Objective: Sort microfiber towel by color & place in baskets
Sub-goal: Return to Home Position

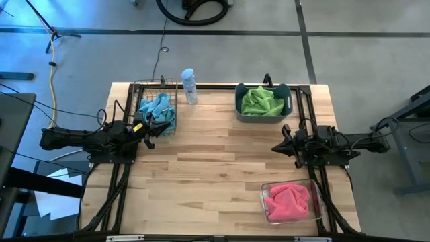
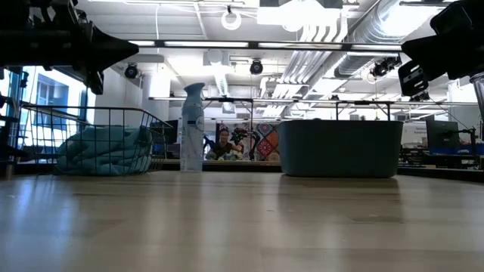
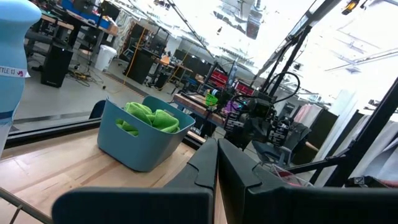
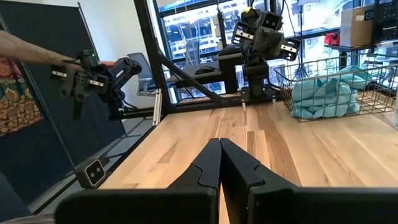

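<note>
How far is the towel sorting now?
Done: blue towels in the wire basket, green towels in the blue tub, pink towels in the clear bin. In hand: nothing; left gripper by the basket and right gripper near the bin, shut. Left: probably only parking.

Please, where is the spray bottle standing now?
In the high view, the spray bottle stands near the upper edge of the table, between the wire basket and the blue tub, right next to the basket.
</note>
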